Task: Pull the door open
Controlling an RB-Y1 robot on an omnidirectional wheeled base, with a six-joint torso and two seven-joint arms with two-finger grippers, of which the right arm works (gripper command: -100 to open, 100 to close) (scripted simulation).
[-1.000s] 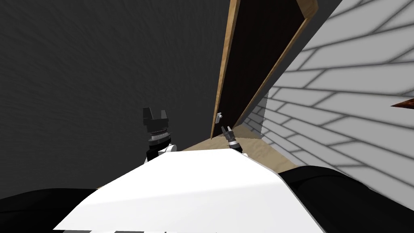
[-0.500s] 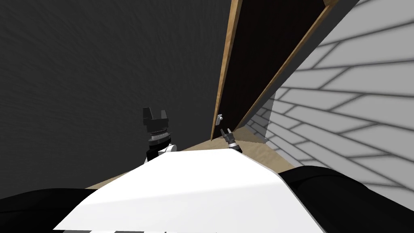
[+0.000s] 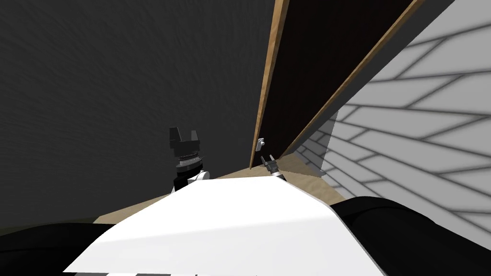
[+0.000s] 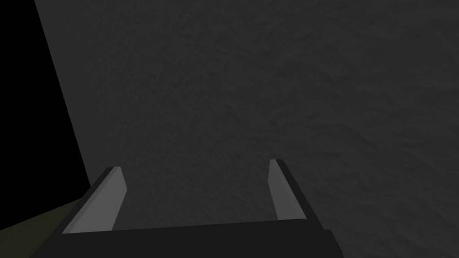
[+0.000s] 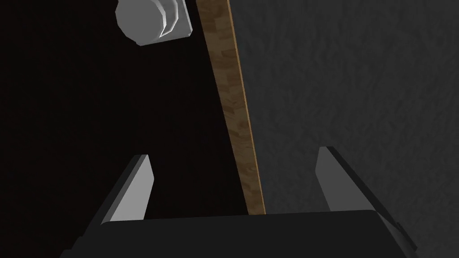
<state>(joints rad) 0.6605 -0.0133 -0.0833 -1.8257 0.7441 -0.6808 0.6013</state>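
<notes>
The door [image 3: 311, 62] is a near-black panel with a light wooden strip [image 3: 267, 81] along its left side. A small grey handle [image 3: 260, 143] sits low on the panel, close to that strip. My right gripper [image 3: 267, 158] hangs just below the handle, apart from it. In the right wrist view it [image 5: 234, 152] is open and holds nothing. There the handle [image 5: 152, 20] lies well beyond the fingertips, and the wooden strip [image 5: 233, 103] runs between panel and dark grey wall. My left gripper [image 3: 183, 133] is raised in front of the dark wall, open [image 4: 194, 164].
A dark grey wall [image 3: 120, 86] stands left of the door. A pale brick-patterned wall [image 3: 412, 124] runs along the right. Tan floor [image 3: 307, 179] shows at the door's foot. A black area [image 4: 27, 89] lies past the wall's edge in the left wrist view.
The dark panel looks wider and the brick wall has slid to the right. My right gripper is still a little below the handle. The left arm is unchanged.
</notes>
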